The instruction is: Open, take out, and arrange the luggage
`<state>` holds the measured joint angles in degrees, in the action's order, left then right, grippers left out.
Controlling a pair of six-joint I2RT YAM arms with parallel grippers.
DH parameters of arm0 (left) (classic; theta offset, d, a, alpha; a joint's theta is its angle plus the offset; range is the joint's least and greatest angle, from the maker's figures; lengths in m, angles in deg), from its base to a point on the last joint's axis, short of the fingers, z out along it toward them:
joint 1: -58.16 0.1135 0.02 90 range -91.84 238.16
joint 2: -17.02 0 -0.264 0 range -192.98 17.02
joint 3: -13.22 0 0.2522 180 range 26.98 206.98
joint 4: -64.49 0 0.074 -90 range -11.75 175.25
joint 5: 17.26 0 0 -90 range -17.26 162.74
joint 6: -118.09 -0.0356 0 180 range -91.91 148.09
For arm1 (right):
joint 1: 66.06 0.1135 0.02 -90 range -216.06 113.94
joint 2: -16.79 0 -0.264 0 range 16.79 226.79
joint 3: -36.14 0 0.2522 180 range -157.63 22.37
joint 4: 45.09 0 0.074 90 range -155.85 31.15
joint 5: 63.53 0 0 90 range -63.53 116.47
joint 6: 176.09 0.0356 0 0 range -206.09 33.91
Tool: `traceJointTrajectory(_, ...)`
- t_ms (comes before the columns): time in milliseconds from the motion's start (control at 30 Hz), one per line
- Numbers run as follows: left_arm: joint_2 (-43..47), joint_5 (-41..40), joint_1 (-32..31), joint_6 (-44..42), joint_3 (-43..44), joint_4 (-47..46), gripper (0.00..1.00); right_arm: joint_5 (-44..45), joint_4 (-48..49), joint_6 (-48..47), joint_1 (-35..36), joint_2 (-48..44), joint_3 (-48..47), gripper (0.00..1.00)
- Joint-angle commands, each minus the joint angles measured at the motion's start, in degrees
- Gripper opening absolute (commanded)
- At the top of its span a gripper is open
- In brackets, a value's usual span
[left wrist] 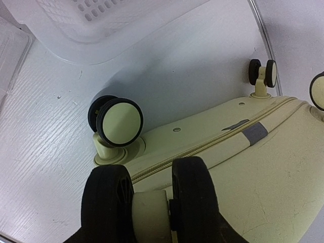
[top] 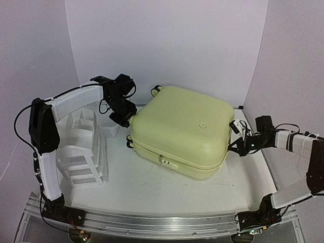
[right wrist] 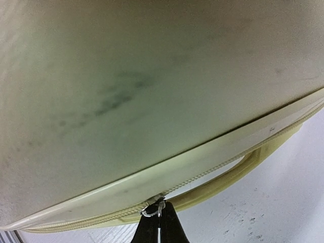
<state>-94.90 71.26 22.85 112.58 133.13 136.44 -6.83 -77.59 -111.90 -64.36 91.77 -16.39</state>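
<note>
Evidently unzipping was the step in hand. The luggage lay flat on the table, about midway between the left and right edges and rather nearer the far edge. Its wheel end was turned toward the left edge and its carry handle toward the right edge. The zipper seam looked closed wherever I could see it. My right hand was at the right side of the case, fingers pinched together on the small metal zipper pull just beside the handle. My left hand was against the case's near-left corner, on the upper wheel. Its own camera showed casters and seam, and it was about half open. I judged the pull should be drawn along the line of the seam and never outward from the shell, since a pinch on so small a tab would slip under a sideways tug. At each rounded corner the wrist would have to turn with the curve. The left hand seemed best used as a brace, so the case would not slide after the pull. The white mesh basket and the drawer unit stood near the left edge, just beside the wheel end, leaving little room for the case to swing that way.
</note>
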Motion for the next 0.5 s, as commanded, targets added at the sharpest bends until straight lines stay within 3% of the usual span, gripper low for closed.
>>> traceJointTrajectory(0, -0.3, -7.2, -0.5, -20.8, 0.7, 4.6, 0.0, 0.9, 6.8, 0.7, -7.3, 2.1, -5.9, 0.0)
traceJointTrajectory(467, 0.2, -9.3, -1.8, -30.9, -0.1, 2.9, 0.0, -7.2, 8.1, -1.7, -14.8, 18.0, -21.2, 0.0)
